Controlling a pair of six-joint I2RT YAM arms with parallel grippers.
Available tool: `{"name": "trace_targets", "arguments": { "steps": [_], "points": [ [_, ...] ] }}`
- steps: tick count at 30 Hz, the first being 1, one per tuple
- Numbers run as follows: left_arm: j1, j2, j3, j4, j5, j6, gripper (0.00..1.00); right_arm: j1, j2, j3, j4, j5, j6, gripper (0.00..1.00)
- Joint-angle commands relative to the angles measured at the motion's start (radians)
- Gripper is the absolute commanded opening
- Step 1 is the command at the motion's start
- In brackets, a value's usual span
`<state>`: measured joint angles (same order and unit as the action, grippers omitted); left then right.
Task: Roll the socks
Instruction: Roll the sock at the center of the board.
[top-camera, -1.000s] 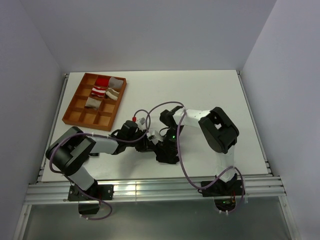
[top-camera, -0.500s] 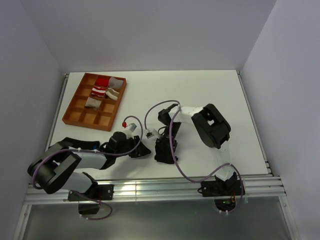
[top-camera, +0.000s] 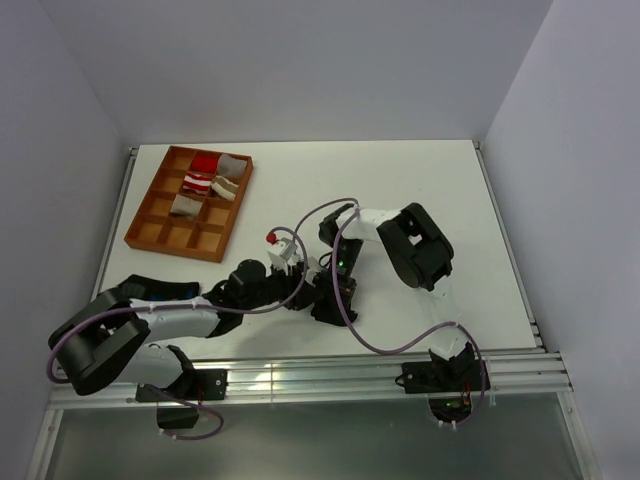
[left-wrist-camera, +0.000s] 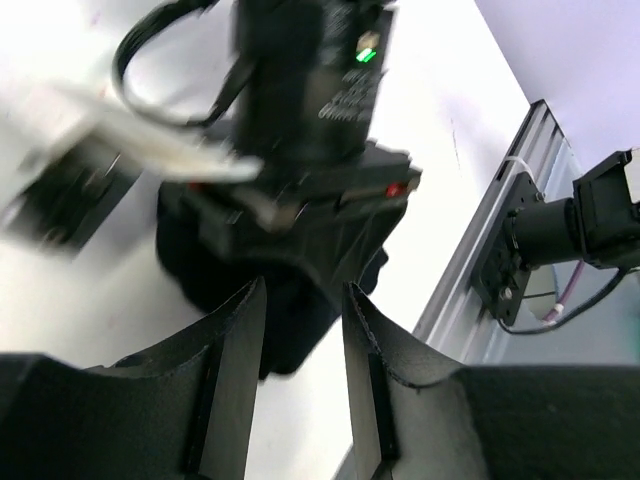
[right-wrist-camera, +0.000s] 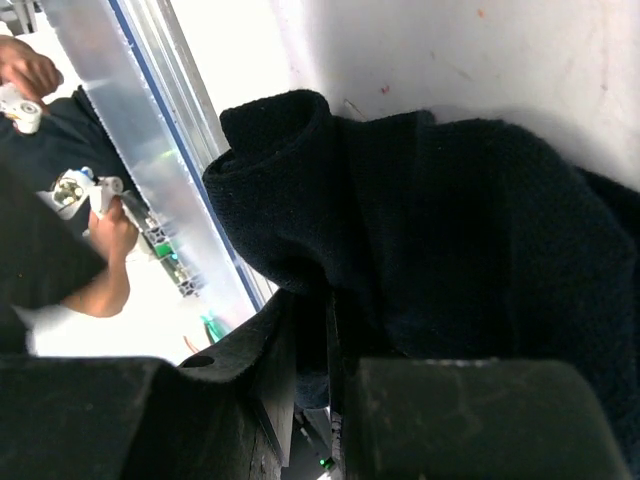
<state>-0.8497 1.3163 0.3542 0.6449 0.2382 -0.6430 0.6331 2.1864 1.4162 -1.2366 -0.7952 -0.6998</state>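
Black sock (top-camera: 332, 312): from above we log a small dark heap on the white tabletop (top-camera: 420, 180), near the front rail (top-camera: 300, 372). It is wedged between the left tool (top-camera: 303, 292) and the right tool (top-camera: 338, 284). Both tools' tips merge with the dark cloth, so we cannot read them here. Open tabletop lies to the right and behind. A wooden tray (top-camera: 160, 232) holding rolled socks (top-camera: 212, 178) sits well apart at back left.

Left wrist: only here do we see the left tool's fingers (left-wrist-camera: 235, 370) standing apart, with the sock's near edge at their gap. The right arm's wrist body is blurred above it, and the rail is close at right.

Right wrist: only here do we see the right tool nearly closed, clamped on a fold of the sock. The sock fills the frame and its far end is cut off. The tabletop edge and a person (right-wrist-camera: 60, 230) show at left.
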Motion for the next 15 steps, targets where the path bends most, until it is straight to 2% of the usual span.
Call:
{"name": "trace_targets", "arguments": {
  "steps": [1,15],
  "points": [
    [-0.015,0.064,0.055,0.048,0.003,0.088,0.41,-0.019,0.044,0.029,0.075,0.134,-0.041,0.14],
    [-0.068,0.314,0.061,0.252,0.038,0.029,0.4,-0.044,0.078,0.058,0.071,0.134,-0.029,0.14]
  ]
}}
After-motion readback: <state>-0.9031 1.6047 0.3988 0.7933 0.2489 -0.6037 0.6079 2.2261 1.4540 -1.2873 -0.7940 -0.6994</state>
